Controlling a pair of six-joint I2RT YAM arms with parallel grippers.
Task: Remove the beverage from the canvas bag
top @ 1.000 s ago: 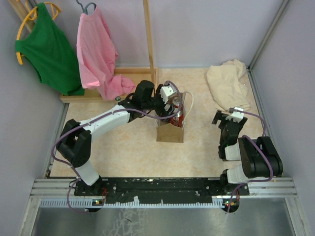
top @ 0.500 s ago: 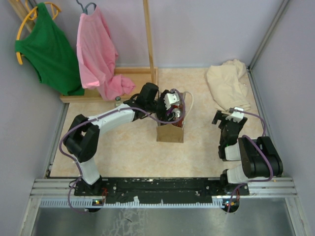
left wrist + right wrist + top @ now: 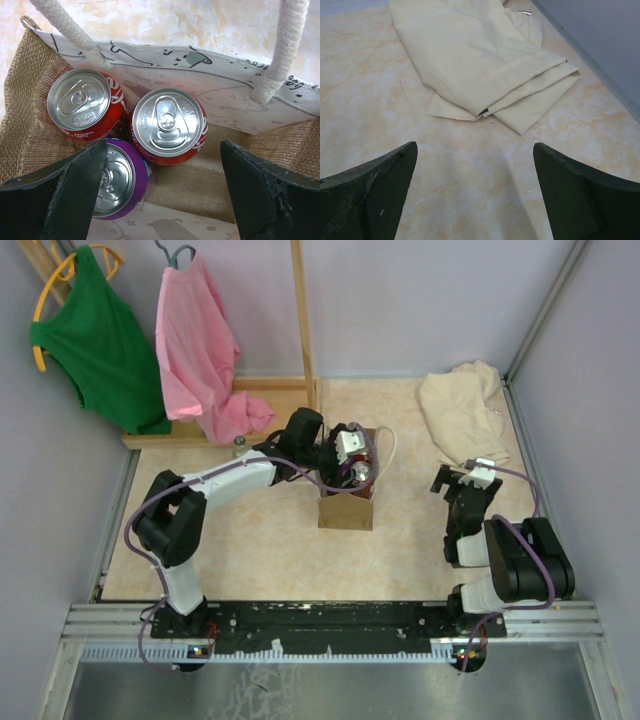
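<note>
Tan canvas bag [image 3: 345, 508] stands upright on the surface [image 3: 250, 550]. It has coarse woven walls, a white printed panel and two twisted white rope handles [image 3: 287, 50].

Change over the last second: left hand [image 3: 162, 185] moved a little lower over the bag's mouth. Fingers are spread wide and hold nothing, so I'd say the approach is done and the grasp isn't.

Inside the bag are three smooth metal cans, upright and packed close.
- middle red can [image 3: 169, 125], which looks easiest to straddle
- second red can [image 3: 80, 102]
- purple can [image 3: 117, 180], partly under one finger

Right hand [image 3: 475, 195] hasn't moved. It's spread open, empty, and facing the folded beige cloth [image 3: 470, 60].
</note>
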